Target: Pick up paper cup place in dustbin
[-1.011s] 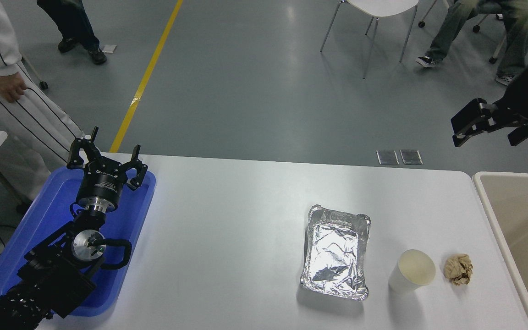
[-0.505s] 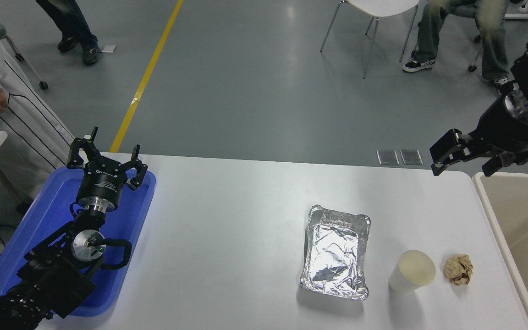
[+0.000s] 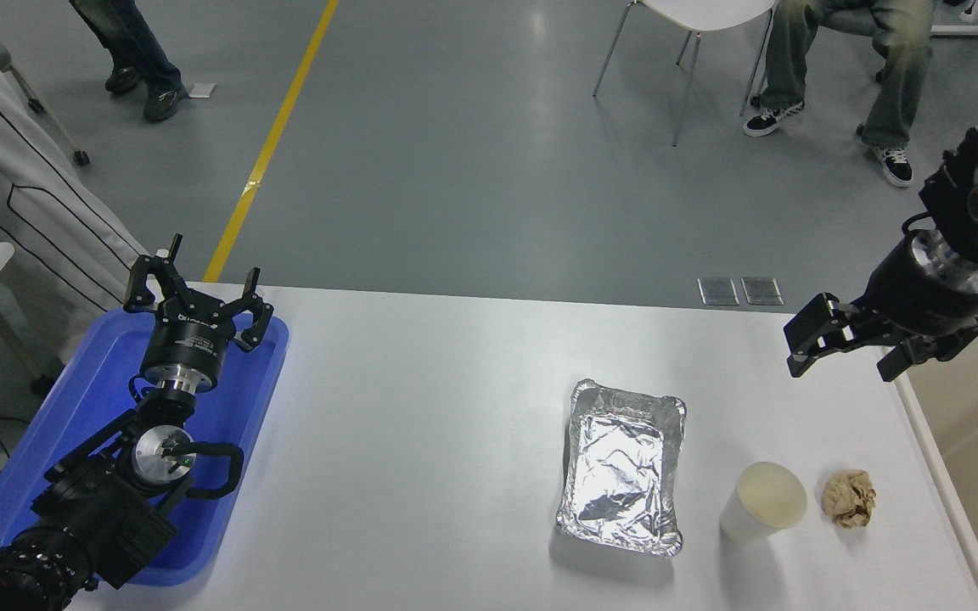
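Note:
The white paper cup (image 3: 761, 502) stands upright near the table's front right, its cream inside showing. The beige dustbin (image 3: 977, 462) stands at the right edge of the table, partly cut off by the picture. My right gripper (image 3: 845, 356) is open and empty, held above the table's right part, well behind and above the cup and just left of the dustbin's far corner. My left gripper (image 3: 199, 295) is open, parked over the blue tray at the lower left.
A crinkled foil tray (image 3: 623, 465) lies just left of the cup. A crumpled brown paper ball (image 3: 850, 498) lies just right of it. A blue tray (image 3: 81, 407) sits at the left. A person in white stands at far left; another sits at top right.
My right arm has come down and to the left, from above the floor behind the table to over the table's right part. The cup has not moved. The left arm stays still.

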You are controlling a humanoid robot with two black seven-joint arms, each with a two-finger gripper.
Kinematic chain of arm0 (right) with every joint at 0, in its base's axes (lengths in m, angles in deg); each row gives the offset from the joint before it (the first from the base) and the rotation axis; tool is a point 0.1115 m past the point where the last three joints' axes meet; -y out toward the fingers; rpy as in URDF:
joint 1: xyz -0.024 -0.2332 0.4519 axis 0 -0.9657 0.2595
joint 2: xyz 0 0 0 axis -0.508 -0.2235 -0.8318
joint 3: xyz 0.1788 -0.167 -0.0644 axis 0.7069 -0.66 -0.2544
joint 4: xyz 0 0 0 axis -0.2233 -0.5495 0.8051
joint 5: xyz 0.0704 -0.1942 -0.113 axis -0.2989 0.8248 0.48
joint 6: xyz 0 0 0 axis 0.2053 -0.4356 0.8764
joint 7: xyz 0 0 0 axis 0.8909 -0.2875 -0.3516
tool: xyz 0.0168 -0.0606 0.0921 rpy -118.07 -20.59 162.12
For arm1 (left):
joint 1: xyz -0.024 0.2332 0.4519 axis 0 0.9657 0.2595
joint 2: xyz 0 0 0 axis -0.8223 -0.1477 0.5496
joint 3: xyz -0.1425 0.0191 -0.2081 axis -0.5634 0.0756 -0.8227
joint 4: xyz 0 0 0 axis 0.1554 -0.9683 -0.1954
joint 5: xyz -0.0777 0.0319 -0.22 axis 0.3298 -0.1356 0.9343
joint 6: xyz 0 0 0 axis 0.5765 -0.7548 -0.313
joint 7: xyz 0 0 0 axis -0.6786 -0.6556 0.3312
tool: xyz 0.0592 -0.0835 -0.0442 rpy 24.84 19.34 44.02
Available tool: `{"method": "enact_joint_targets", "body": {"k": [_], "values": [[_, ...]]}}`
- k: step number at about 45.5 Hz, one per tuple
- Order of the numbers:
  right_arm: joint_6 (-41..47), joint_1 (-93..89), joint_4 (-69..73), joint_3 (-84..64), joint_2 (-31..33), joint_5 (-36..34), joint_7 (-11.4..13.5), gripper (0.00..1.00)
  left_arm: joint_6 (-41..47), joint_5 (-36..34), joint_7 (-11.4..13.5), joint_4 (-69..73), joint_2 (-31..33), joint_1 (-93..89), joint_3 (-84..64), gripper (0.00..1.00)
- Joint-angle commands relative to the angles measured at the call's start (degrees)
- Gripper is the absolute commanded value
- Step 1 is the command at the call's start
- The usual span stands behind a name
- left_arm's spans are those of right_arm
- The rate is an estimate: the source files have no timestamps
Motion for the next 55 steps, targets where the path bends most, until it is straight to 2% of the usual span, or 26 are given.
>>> {"method": "enact_joint_targets", "body": {"k": [1,27,32,41,55], "values": [[0.01,-3.17,0.01,1.91,-0.02,-0.02,0.00,1.00,0.00,0.00,0.00,0.00,-0.01,0.00,-0.01,1.00],[0.01,-11.51,0.10,2.97,-0.46,-0.02,0.00,1.00,0.00,0.00,0.00,0.00,-0.01,0.00,-0.01,1.00],[0.01,-13.80,0.10,3.76,-0.64,-0.19,0.00,0.95,0.00,0.00,0.00,0.00,-0.01,0.00,-0.01,1.00],[-6.40,-16.44,0.10,3.85,-0.64,-0.37,0.00,0.86,0.00,0.00,0.00,0.00,-0.01,0.00,-0.01,1.00],[-16.25,-21.36,-0.16,4.90,-0.90,-0.37,0.09,0.86,0.00,0.00,0.00,0.00,-0.01,0.00,-0.01,1.00]]}}
